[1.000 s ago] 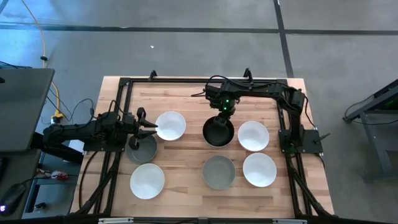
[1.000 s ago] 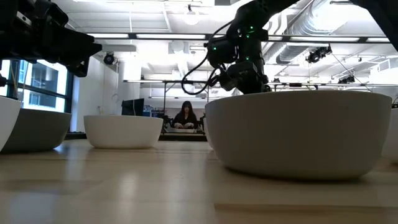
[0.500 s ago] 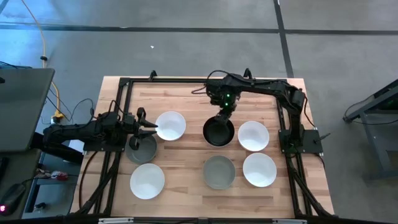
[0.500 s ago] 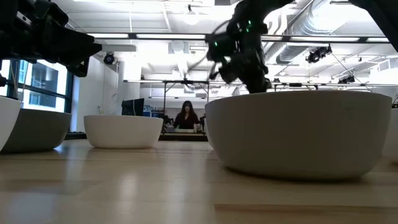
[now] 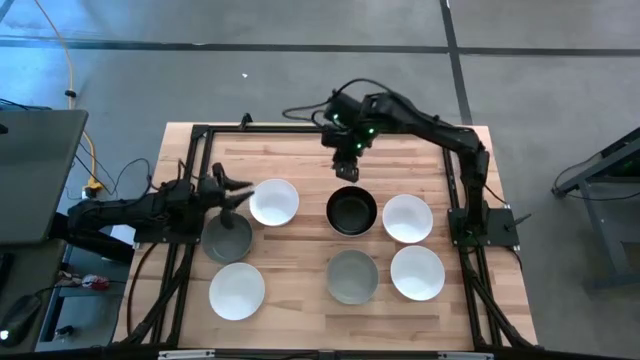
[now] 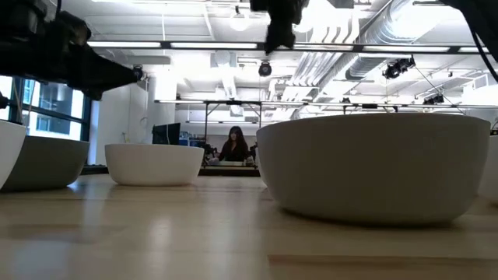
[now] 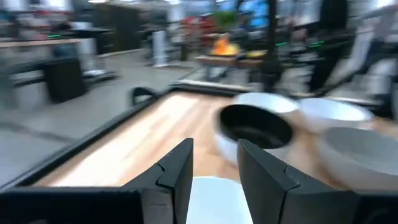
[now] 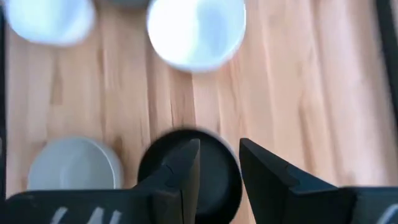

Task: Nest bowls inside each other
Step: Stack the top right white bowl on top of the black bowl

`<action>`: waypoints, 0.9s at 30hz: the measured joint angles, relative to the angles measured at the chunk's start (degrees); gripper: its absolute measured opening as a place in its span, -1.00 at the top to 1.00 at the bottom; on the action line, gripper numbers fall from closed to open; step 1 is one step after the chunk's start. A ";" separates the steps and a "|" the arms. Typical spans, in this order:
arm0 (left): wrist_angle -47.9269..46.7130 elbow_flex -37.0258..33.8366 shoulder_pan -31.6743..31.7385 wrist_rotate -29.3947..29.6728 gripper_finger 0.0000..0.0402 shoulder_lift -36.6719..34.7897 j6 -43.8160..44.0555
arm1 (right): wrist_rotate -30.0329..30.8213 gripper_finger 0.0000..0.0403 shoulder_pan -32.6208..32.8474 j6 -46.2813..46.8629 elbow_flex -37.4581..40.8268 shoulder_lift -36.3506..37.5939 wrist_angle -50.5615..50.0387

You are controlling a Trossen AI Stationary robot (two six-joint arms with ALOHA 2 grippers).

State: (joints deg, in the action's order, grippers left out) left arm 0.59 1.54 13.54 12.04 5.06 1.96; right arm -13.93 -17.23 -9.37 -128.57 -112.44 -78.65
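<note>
Seven bowls stand on their bases on the wooden table. From above I see the black bowl (image 5: 351,211), a white bowl (image 5: 273,201), a grey bowl (image 5: 228,238), a white bowl (image 5: 237,290), a second grey bowl (image 5: 352,276), and two white bowls (image 5: 407,218) (image 5: 417,272). My right gripper (image 5: 350,163) hangs open, raised above the far side of the black bowl (image 8: 186,171). My left gripper (image 5: 238,190) is open beside the white bowl's left rim, with that bowl (image 7: 214,199) showing between its fingers. An eighth bowl is not in view.
A black metal frame (image 5: 200,135) runs round the table's edges. The far strip of the table (image 5: 290,160) is bare wood. The low view is partly filled by the near grey bowl (image 6: 373,167). A person (image 6: 233,146) sits in the room beyond the table.
My right gripper was down at the black bowl's far rim; it has risen well clear and drawn toward the far edge, while the black bowl stays on the table. My left gripper has shifted slightly toward the far edge, off the grey bowl.
</note>
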 joint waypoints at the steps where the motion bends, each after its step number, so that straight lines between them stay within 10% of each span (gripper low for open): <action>1: -1.13 0.46 0.53 1.70 0.44 0.46 0.78 | 0.00 0.48 0.18 -0.10 -2.23 0.00 0.00; 12: -17.04 13.20 8.85 2.56 0.44 15.12 9.85 | 0.52 0.48 0.97 -3.20 -2.70 8.72 9.07; 27: -21.45 32.74 14.98 -5.54 0.44 53.80 3.65 | 0.22 0.48 2.33 -4.51 -2.61 13.44 8.04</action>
State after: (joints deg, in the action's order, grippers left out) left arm -20.86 34.28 28.52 6.50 58.86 5.62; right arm -13.71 -14.90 -13.87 -131.17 -99.00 -70.62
